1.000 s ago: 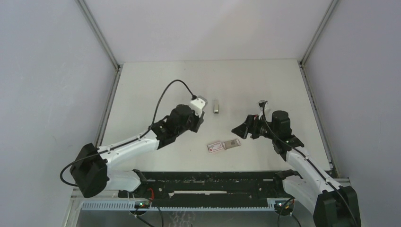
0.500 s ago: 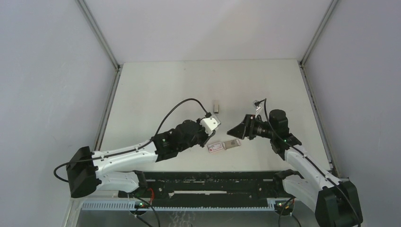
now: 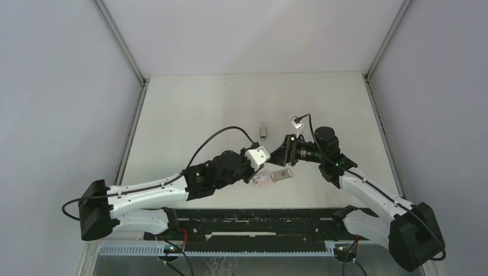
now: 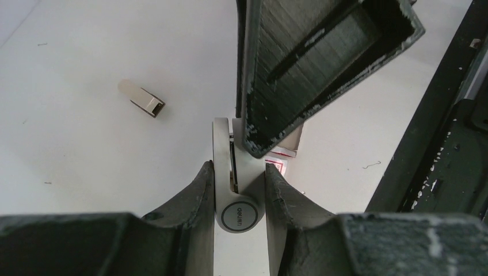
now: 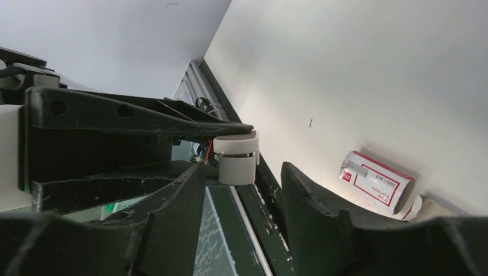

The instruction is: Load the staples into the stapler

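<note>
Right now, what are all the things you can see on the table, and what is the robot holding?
stapler: one, white, pinched in the left hand, up off the table
staples: one strip, silvery, lying alone on the table, farther back than the hands
box: one, red and white with a tan tray slid out, on the table below the hands
table: one, white, under everything
left hand: one, black, shut on the stapler
right hand: one, black, open, one finger on each side of the stapler
</note>
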### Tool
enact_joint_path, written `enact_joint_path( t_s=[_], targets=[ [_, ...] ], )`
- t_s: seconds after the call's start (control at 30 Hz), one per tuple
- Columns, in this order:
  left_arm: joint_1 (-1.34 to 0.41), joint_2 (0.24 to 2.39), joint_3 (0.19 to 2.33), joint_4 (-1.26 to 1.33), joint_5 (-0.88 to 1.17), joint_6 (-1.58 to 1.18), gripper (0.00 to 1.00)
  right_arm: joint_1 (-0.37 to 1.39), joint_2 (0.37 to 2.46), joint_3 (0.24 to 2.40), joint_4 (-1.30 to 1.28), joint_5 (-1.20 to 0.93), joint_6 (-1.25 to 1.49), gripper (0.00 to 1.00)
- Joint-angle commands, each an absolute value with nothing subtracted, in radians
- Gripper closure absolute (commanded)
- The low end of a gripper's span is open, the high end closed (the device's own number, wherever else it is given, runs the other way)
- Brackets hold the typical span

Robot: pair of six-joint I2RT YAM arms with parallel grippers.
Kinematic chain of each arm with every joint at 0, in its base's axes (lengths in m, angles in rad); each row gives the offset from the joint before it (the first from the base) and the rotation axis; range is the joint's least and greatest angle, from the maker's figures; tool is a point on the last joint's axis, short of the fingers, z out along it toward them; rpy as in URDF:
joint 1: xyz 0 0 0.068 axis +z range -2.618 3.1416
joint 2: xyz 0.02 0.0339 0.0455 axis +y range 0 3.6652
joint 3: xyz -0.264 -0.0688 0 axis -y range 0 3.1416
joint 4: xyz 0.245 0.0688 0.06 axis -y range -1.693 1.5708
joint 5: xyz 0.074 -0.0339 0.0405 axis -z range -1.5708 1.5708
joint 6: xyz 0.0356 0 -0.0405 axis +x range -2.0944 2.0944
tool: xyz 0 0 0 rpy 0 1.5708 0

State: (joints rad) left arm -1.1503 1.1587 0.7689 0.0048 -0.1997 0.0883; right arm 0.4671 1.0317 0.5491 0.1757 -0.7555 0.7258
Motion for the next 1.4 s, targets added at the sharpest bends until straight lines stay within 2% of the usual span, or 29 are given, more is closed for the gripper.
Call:
enact_joint_path(
  t_s=[0.0,0.13,0.4,0.43,0.57,0.6,0.63,0.7,0.73,0.87,0.97,1.13,1.37],
  targets=[
    [-1.158,1.124,0.769,0.035,-0.218,0.111,1.0,0.499,1.043,0.58,0.216,-0.736,0.728,0.53],
    [-1.161,1.118,0.767,0.035,-0.219,0.114,1.0,0.505,1.039,0.58,0.188,-0.719,0.712,0.6],
    [-1.175,1.122,0.781,0.019,-0.203,0.111,1.0,0.509,1.06,0.58,0.217,-0.746,0.71,0.64],
    [-1.177,1.122,0.782,0.018,-0.203,0.111,1.0,0.511,1.063,0.58,0.218,-0.748,0.708,0.67],
    [-1.177,1.126,0.791,0.014,-0.205,0.108,1.0,0.514,1.065,0.58,0.221,-0.763,0.699,0.91],
    [-1.177,1.125,0.793,0.014,-0.203,0.103,0.96,0.515,1.062,0.58,0.218,-0.761,0.694,0.95],
    [-1.178,1.122,0.793,0.014,-0.201,0.095,0.8,0.514,1.058,0.58,0.214,-0.756,0.688,1.0],
    [-1.177,1.109,0.789,0.017,-0.192,0.072,0.44,0.514,1.05,0.58,0.202,-0.744,0.664,1.0],
    [-1.177,1.096,0.786,0.02,-0.188,0.059,0.32,0.514,1.045,0.581,0.193,-0.736,0.644,1.0],
    [-1.168,0.989,0.774,0.024,-0.186,-0.01,0.19,0.528,1.027,0.579,0.136,-0.638,0.501,1.0],
    [-1.116,0.931,0.823,-0.021,-0.152,-0.117,0.17,0.554,1.001,0.543,0.161,-0.535,0.382,1.0],
    [-0.989,0.957,0.92,-0.184,-0.088,-0.378,0.27,0.606,0.924,0.458,0.273,-0.417,0.281,1.0],
    [-0.973,1.073,0.93,-0.161,-0.024,-0.569,0.31,0.749,0.801,0.302,0.453,-0.234,0.13,1.0]
  ],
)
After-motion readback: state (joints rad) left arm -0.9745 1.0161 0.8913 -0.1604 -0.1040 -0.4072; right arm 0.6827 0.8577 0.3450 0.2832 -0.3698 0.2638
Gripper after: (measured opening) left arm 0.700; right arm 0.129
